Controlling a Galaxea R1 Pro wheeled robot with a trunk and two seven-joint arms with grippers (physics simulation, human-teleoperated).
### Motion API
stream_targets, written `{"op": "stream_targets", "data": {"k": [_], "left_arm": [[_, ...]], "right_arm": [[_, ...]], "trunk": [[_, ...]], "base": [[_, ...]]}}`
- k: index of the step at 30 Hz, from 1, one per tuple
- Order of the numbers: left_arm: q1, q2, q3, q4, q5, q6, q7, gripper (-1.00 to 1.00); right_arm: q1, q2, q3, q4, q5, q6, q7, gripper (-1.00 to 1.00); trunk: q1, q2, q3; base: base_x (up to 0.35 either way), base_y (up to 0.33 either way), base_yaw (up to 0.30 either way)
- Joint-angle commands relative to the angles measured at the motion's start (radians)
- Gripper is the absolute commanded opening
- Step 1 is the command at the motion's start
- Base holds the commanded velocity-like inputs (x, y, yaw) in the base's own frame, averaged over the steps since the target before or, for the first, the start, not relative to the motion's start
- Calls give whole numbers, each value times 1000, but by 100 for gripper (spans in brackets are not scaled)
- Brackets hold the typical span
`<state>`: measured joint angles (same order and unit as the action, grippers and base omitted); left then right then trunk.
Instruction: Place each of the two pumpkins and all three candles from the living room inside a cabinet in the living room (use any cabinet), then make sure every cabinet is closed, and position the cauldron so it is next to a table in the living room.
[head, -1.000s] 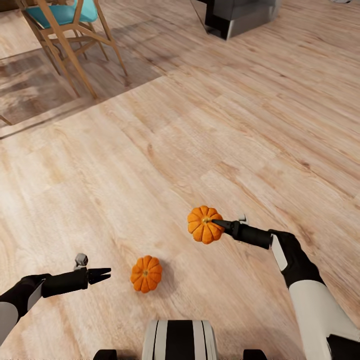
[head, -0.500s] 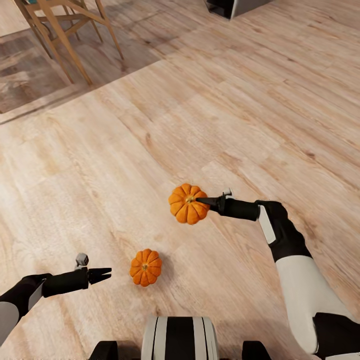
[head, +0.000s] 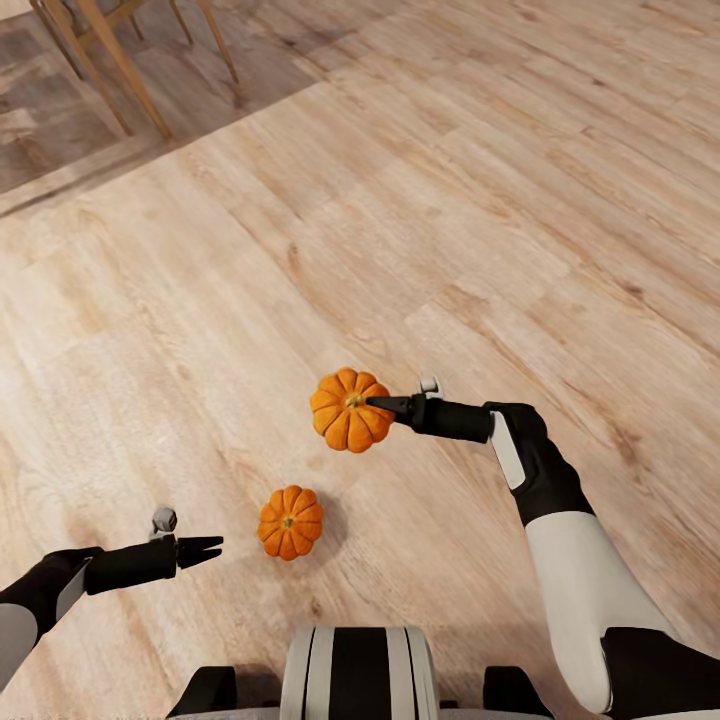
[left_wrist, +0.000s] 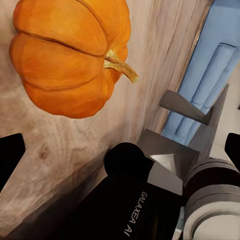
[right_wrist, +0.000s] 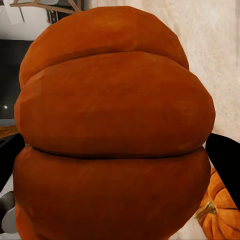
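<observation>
My right gripper (head: 385, 403) is shut on an orange pumpkin (head: 348, 410) and holds it above the wooden floor. In the right wrist view this pumpkin (right_wrist: 115, 135) bulges between the dark fingers (right_wrist: 226, 156). A second, smaller-looking pumpkin (head: 290, 522) rests on the floor just in front of my base; it is also seen as the pumpkin with a stem (left_wrist: 70, 55) and as the pumpkin at the frame corner (right_wrist: 222, 215). My left gripper (head: 205, 548) is open, low and to the left of the floor pumpkin, apart from it. The cabinet is out of view.
Wooden chair legs (head: 110, 60) stand on a darker floor patch (head: 60, 120) at the far left. My base (head: 360, 670) is at the near edge. Light plank floor (head: 520, 200) stretches ahead and to the right.
The head view has tilted down, so the chair's seat and a dark unit slid up out of frame. My right arm carried its pumpkin leftward, nearer the floor pumpkin. The left arm stayed put.
</observation>
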<state>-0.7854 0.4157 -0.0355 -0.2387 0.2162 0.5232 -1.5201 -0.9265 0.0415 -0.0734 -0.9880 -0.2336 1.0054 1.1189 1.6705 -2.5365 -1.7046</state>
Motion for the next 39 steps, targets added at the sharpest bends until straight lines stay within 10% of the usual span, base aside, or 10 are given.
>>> {"op": "stream_targets", "data": {"k": [1, 18, 39], "left_arm": [[0, 0, 0, 0, 0, 0, 0, 100], [0, -16, -3, -11, -1, -1, -1, 100], [-5, 1, -1, -260, -3, -16, -10, 100]], "right_arm": [[0, 0, 0, 0, -6, 4, 5, -100], [0, 3, 0, -3, -6, 1, 14, -100], [-24, 2, -1, -7, -3, -2, 13, -100]], "trunk": [[0, 0, -4], [8, -4, -70], [17, -9, -128]], "base": [[0, 0, 0], [0, 0, 0], [0, 0, 0]]}}
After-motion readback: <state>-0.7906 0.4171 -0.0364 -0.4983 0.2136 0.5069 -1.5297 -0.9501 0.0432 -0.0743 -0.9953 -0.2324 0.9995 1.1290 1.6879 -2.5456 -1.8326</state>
